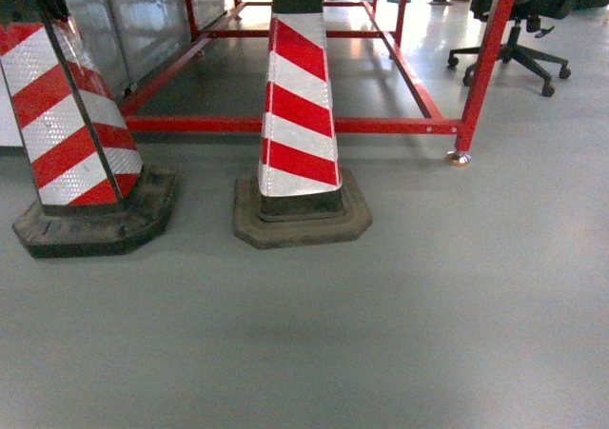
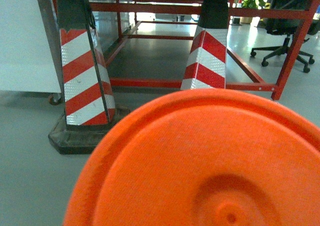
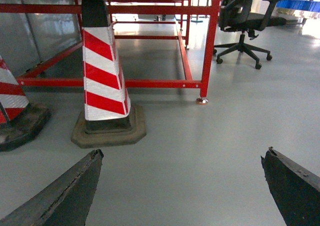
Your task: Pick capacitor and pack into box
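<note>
The box doesn't show in any view. My right gripper [image 3: 185, 151] is open: its two dark fingertips [image 3: 82, 186] stand wide apart low over bare grey floor, with nothing between them. In the left wrist view the capacitor, a big round orange disc [image 2: 200, 161] with a raised rim and a dimpled centre, fills the lower part of the frame, right up against the camera. It hides the left gripper's fingers entirely. The head view shows no arm and no gripper.
Two red-and-white striped cones [image 1: 298, 115] [image 1: 71, 134] on dark bases stand on the grey floor straight ahead. Behind them is a red metal frame [image 1: 400, 125] with a foot at the right. A black office chair [image 1: 519, 39] stands at the far right.
</note>
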Robot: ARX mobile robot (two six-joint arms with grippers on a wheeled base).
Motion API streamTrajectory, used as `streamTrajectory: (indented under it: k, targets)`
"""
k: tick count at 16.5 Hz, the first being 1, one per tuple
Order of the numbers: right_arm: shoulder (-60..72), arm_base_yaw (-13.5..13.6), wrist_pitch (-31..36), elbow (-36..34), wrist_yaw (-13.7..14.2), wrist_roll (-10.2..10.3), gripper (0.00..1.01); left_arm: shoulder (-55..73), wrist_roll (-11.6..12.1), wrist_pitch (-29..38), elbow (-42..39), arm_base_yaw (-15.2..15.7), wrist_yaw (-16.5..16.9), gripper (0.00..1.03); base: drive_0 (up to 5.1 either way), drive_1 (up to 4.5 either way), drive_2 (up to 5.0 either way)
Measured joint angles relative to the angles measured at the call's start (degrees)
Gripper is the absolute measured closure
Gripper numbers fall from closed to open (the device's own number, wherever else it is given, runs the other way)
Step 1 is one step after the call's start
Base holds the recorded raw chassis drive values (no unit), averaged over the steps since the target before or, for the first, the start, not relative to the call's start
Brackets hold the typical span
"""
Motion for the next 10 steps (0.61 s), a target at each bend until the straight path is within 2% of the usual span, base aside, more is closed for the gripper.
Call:
streamTrajectory:
  k: [10]
  targets:
    - [0.0, 0.0, -0.04, 0.0, 0.11, 0.0, 0.03, 0.0, 0.0, 0.04, 0.0, 0.0, 0.13, 0.6, 0.0, 3.73, -3.8]
